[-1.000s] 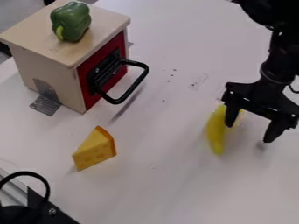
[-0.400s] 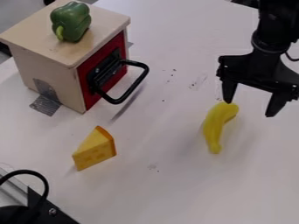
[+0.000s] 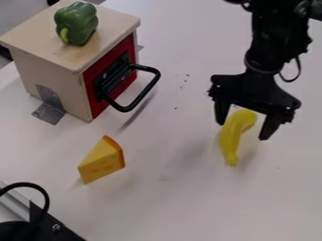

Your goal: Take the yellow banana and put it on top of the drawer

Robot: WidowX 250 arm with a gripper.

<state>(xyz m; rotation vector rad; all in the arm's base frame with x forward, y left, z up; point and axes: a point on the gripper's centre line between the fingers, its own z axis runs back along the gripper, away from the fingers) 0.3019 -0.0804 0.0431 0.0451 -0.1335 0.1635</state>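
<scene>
At the lower left corner of the frame, a black cable (image 3: 28,185) arches over a black bracket (image 3: 60,230) at the edge of the pale desk (image 3: 164,207). Beyond them, left of the middle, a yellow toy cheese wedge (image 3: 102,162) with orange along one edge sits on the desk.

To the right of centre, the yellow banana (image 3: 232,139) lies on the desk, its narrow end pointing towards the bottom of the frame. The black gripper (image 3: 241,131) hangs over its farther end, with the jaws wide apart and the upper part of the banana appearing between them. I cannot tell whether either side touches it. The arm (image 3: 267,42) comes in from the upper right.

At the upper left stands the wooden drawer unit (image 3: 56,84), with a red front (image 3: 97,106) and a black handle (image 3: 143,95) jutting out. Grey tape (image 3: 48,113) joins its side to the desk. A green bell pepper (image 3: 76,26) rests on its top.
</scene>
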